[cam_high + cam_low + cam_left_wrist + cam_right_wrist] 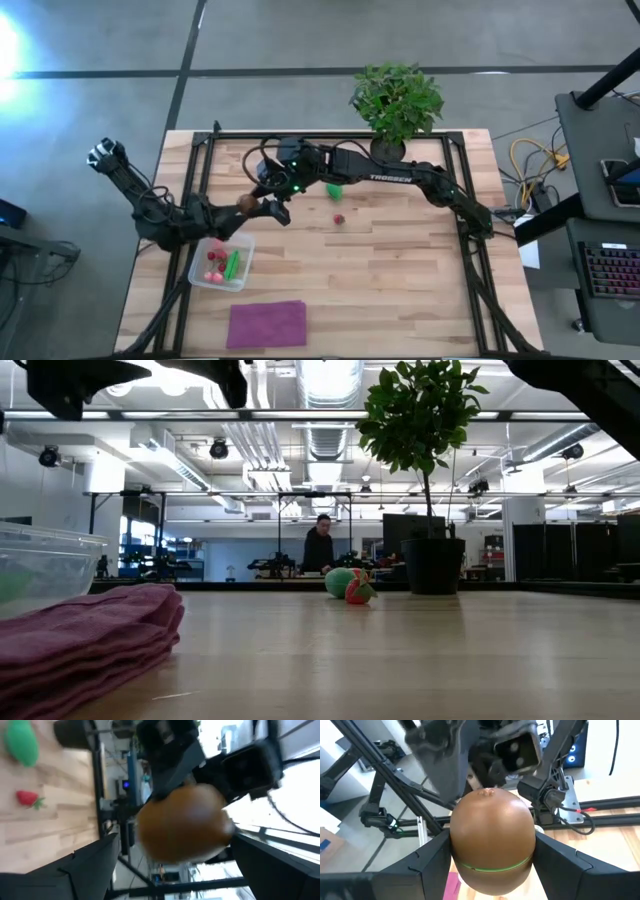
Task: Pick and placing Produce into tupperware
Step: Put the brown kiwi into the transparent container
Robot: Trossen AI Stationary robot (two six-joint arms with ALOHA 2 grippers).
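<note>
We see a wooden desk [400,260] in an open workshop. Nearest lies a purple cloth [267,323]. Beyond it, at left, the tupperware [200,272] already holds red and green produce. Above its far edge, the right gripper [262,206] pinches the brown kiwi ball [245,203] between its fingers. The left gripper [232,222] faces it, fingers spread on either side of the ball. Farther right rest a strawberry [339,219] and a green piece [334,188]; a potted plant [396,100] stands at the far edge. We judge a handover or drop is in hand; next, the ball must go down into the tupperware.
</note>
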